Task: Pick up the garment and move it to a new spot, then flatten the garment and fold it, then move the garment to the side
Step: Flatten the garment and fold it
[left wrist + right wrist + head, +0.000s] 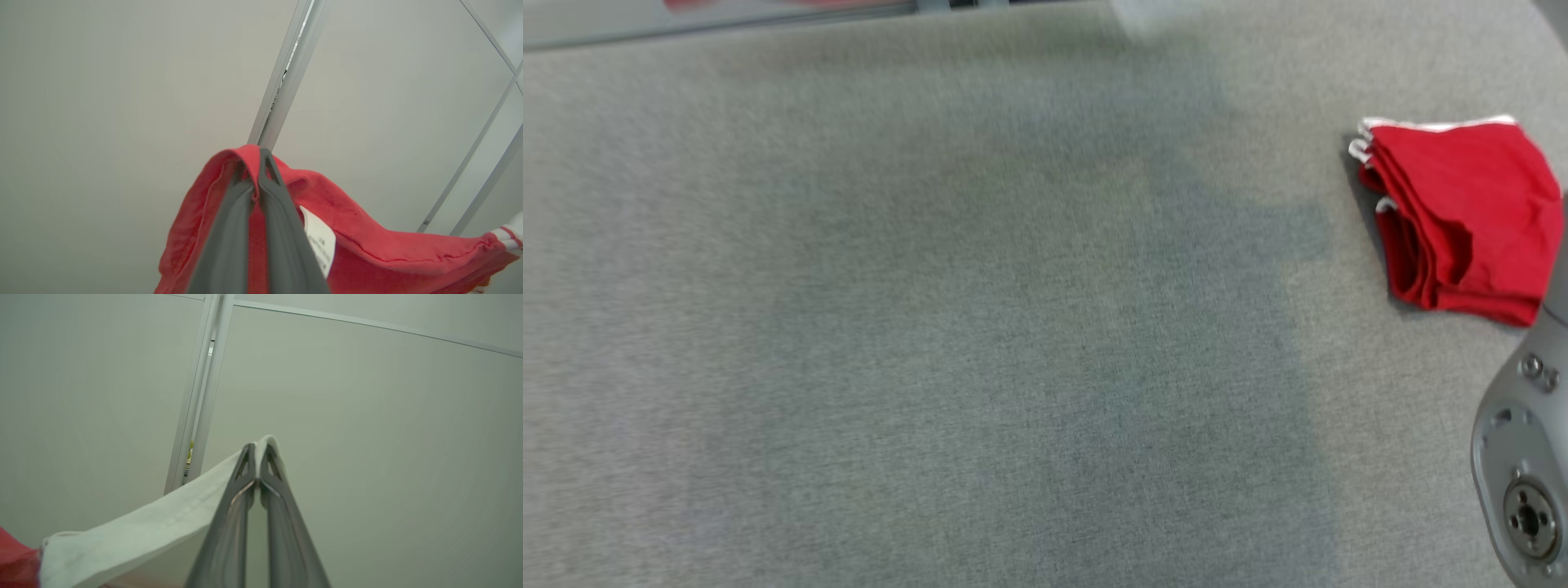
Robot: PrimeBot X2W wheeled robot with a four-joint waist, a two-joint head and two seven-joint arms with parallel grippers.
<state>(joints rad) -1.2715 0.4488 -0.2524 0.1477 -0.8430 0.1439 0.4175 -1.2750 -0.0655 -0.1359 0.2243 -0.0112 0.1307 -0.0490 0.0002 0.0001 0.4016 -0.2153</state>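
In the left wrist view, my left gripper (253, 160) is shut on a fold of the red garment (367, 245), which hangs off the fingers against a pale wall. A white label (320, 241) shows on the cloth, and a white striped cuff (504, 237) at the far right. In the right wrist view, my right gripper (257, 448) is shut on the garment's white band (143, 526), which stretches down to the left to a patch of red cloth (14, 559). Both grippers point up and away from the table.
A second red garment (1462, 220), folded with white trim, lies at the right side of the grey cloth-covered table (931, 327). A pale arm joint (1527, 457) stands at the lower right. Wall panels with metal frames (204, 388) stand behind.
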